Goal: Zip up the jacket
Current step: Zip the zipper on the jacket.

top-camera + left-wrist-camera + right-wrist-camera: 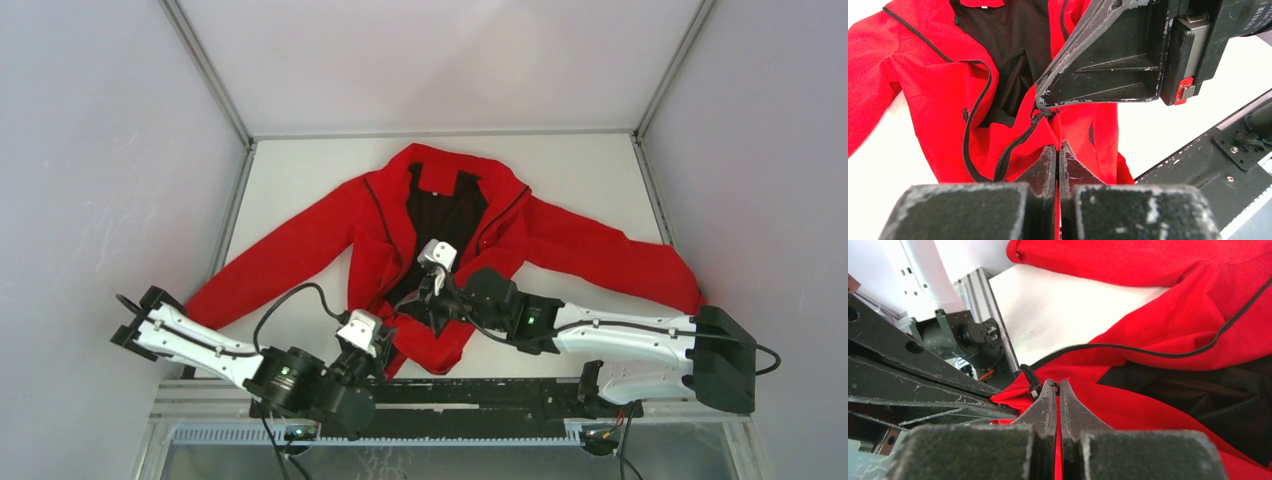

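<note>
Red jacket (300, 250) hem near table (560, 170) edge, left gripper (1058, 150), seemingly right gripper (1058, 385), clamping it

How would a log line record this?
bright red fabric jacket: zipper open | left gripper: shut on jacket | right gripper: shut on jacket

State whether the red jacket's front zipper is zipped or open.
Open: the bright red jacket lies parted in front, black lining showing between separate dark zipper tracks.
</note>
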### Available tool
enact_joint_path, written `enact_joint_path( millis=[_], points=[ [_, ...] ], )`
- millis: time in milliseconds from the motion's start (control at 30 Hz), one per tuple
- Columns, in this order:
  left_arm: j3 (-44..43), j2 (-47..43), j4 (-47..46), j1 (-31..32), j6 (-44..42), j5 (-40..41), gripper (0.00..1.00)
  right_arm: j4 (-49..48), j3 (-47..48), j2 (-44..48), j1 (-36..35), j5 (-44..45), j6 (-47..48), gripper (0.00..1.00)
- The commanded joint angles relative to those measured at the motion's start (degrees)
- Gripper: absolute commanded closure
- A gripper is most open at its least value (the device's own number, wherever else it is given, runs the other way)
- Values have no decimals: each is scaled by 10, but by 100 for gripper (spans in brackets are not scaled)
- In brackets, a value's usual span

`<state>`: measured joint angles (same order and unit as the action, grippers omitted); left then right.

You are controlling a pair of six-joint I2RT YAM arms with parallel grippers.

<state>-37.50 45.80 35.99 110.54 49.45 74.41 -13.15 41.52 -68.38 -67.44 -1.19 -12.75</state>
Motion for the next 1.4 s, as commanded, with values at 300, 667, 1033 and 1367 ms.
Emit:
enact_joint_path(
  millis=[300,667,1033,1367],
  points=[
    [1,-76,-72,36,-21,30,100,40,-72,107,53,100,15,100],
    [21,-119,-107,36,-68,-8,100,90,-11,185,-31,141,62,100],
    [48,-148,-108,36,-56,-11,99,158,86,160,-120,199,108,100],
    [41,-118,-86,36,-38,-17,88,176,143,107,-126,218,119,100]
  ],
)
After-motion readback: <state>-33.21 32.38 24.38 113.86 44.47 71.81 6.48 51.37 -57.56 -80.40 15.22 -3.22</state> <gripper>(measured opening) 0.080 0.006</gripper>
